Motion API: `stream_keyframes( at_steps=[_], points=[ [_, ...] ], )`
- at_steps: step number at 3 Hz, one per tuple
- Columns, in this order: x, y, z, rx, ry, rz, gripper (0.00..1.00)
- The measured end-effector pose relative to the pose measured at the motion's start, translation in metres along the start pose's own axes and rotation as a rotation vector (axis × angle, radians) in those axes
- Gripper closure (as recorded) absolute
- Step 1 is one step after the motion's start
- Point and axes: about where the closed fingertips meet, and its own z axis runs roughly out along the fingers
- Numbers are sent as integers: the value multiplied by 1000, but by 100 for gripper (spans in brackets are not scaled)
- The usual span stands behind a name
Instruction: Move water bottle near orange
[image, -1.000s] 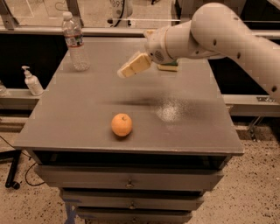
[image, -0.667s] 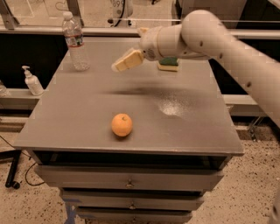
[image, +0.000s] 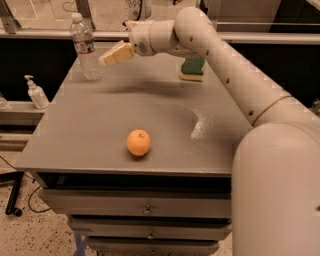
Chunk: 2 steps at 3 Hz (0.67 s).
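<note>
The end effector (image: 108, 58) is hovering above the worktop (image: 90, 125) near its far left corner, pointing left and slightly down, with its shadow falling on the grey surface below. It is holding nothing, and its fingers are standing wide apart. Its tip is sitting just beside the water bottle (image: 85, 47), a little to the right of it and not touching.

The water bottle is standing upright at the far left corner of the worktop, white cap on top (the label band is wrapping its upper half). The white arm (image: 225, 65) is reaching in from the right edge, crossing over the far half of the worktop.

Behind the arm, a green-and-yellow sponge (image: 192, 69) is lying near the far edge, right of centre. The orange (image: 138, 142) is resting close to the front edge, slightly left of the middle, well apart from the water bottle. Past the left edge, on a lower ledge, a small white pump bottle (image: 36, 93) is standing upright. Drawers (image: 145, 207) are showing beneath the front edge.
</note>
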Motion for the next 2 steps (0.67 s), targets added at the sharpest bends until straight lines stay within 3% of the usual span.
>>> stream_keyframes(
  at_steps=[2],
  points=[
    [-16,36,57,-158,-45,86,0]
  ],
)
